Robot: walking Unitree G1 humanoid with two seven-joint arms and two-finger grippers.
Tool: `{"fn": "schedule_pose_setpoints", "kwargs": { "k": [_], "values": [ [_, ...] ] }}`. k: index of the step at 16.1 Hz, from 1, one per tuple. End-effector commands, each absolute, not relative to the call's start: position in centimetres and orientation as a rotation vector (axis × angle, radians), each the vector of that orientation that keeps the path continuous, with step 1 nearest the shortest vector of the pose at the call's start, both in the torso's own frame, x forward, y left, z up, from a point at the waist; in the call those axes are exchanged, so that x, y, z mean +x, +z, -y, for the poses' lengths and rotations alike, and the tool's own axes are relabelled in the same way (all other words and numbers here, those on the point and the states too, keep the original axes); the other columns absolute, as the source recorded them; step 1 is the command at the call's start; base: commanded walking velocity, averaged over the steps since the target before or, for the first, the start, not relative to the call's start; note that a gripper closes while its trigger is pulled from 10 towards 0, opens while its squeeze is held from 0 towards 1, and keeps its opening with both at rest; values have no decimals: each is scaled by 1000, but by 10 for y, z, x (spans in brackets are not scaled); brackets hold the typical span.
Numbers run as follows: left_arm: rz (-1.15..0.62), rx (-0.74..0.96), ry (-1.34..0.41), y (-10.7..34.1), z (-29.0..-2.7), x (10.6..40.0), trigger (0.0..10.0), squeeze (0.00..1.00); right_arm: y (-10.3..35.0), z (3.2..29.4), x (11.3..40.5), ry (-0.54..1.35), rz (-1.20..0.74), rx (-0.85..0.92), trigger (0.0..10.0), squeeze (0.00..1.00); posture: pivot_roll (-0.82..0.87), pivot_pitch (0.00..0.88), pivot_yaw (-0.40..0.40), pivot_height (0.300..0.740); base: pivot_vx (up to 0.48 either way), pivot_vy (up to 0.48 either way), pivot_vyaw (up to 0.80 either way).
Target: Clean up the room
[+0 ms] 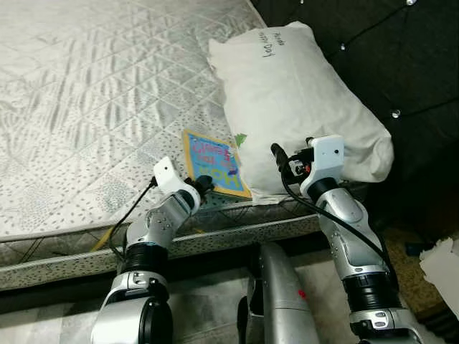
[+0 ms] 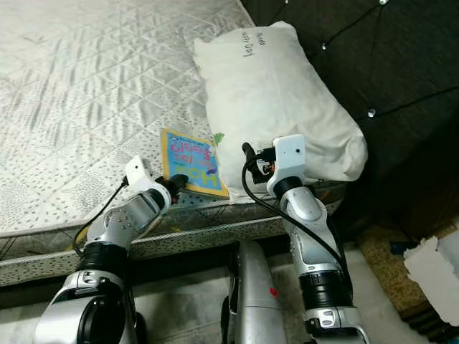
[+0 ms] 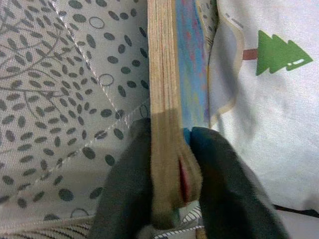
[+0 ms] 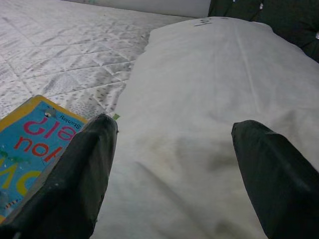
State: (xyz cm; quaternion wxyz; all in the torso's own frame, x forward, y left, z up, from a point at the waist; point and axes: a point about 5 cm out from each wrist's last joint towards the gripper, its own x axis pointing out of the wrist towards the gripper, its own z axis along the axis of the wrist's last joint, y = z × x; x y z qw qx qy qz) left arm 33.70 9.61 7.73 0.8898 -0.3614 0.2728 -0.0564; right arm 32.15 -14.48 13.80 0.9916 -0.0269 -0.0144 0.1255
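Observation:
A thin children's book [image 1: 214,163] with a blue cover and yellow border lies on the grey quilted mattress [image 1: 93,93] near its front edge, beside a white pillow [image 1: 294,93]. My left gripper [image 1: 204,183] is shut on the book's near edge. In the left wrist view both black fingers [image 3: 124,189] pinch the book [image 3: 167,74] on either side of its page block. My right gripper [image 1: 283,161] hovers open over the pillow's near end, close to the book's right side. In the right wrist view its fingers spread wide above the pillow [image 4: 199,99], with the book [image 4: 35,134] off to one side.
A dark tufted headboard [image 1: 380,50] stands behind the pillow on the right. The mattress edge [image 1: 215,233] runs beneath my arms. Below it are my silver body [image 1: 283,294], a brown rug and a white object [image 1: 441,265] on the floor at far right.

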Motion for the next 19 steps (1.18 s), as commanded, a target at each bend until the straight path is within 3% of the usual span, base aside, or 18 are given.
{"fn": "schedule_pose_setpoints", "kwargs": {
  "k": [1, 6, 19],
  "values": [
    [-566, -731, -129, 80, -94, 340, 10000, 1000, 140, 145, 323, 246, 36, -52, 10000, 0, -172, 82, -85, 514, 0, 0, 0],
    [-533, -656, -86, 83, -118, 346, 10000, 1000, 140, 141, 325, 253, 43, -45, 10000, 0, -156, 70, -81, 514, 0, 0, 0],
    [-520, -548, -32, 83, -133, 339, 10000, 1000, 139, 121, 338, 261, 73, 6, 10000, 0, -79, 2, -45, 514, 0, 0, 0]
  ]
}}
